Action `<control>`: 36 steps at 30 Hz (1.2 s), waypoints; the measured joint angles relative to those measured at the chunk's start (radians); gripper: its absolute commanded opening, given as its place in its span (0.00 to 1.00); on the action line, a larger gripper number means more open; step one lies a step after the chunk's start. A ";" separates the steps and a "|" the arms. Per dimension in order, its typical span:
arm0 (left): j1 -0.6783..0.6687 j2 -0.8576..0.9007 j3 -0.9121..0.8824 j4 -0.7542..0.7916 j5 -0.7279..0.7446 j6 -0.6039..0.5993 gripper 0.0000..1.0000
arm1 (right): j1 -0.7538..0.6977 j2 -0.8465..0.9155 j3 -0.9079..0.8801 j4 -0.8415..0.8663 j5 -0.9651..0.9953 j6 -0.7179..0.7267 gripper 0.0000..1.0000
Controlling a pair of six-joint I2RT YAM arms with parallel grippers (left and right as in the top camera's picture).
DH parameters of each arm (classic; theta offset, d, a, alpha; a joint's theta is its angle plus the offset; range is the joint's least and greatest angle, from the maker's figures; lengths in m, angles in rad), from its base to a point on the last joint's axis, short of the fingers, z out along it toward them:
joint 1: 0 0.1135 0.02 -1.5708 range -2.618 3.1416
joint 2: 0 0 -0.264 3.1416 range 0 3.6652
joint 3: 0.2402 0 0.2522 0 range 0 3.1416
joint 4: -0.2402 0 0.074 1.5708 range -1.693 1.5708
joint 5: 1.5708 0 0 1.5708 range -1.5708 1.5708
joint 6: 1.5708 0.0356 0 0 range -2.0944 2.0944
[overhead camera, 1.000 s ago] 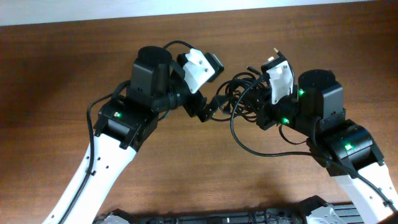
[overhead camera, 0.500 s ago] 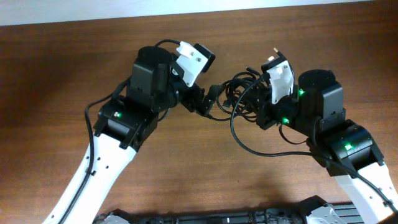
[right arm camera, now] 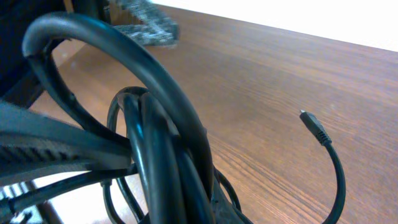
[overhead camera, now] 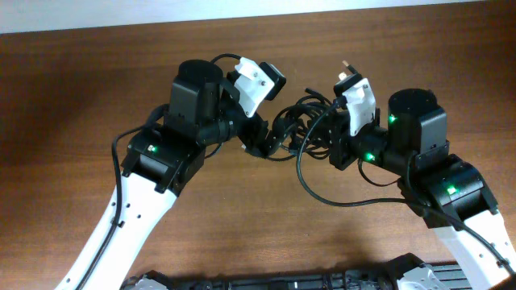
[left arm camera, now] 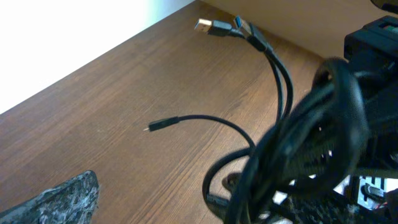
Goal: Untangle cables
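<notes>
The cables are a knotted bundle of thin black cords held above the table between my two grippers. One loop hangs toward the front. My left gripper is open at the bundle's left side. In the left wrist view the bundle lies against its right side, with a USB plug and a small plug sticking out. My right gripper is shut on the bundle's right side. The cords fill its wrist view, and a free plug end curls at the right.
The brown wooden table runs back to a white wall edge. Both arms lean in from the front corners. A dark rack lies along the front edge.
My left gripper has swung its wrist but stayed at the bundle's left side. My right gripper has edged left and back with the cables.
</notes>
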 measured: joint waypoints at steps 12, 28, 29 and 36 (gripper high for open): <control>-0.002 -0.001 0.000 0.010 0.007 0.004 0.99 | 0.000 0.000 0.000 -0.005 -0.034 -0.031 0.04; 0.048 -0.068 0.000 -0.061 -0.077 0.035 0.99 | 0.000 0.000 0.000 -0.038 0.048 -0.034 0.04; 0.048 -0.068 0.000 -0.061 -0.088 0.035 0.99 | 0.000 0.000 0.000 -0.038 0.048 -0.034 0.04; 0.048 -0.068 0.000 -0.060 -0.092 0.037 0.99 | 0.000 0.000 0.000 -0.019 0.011 -0.034 0.04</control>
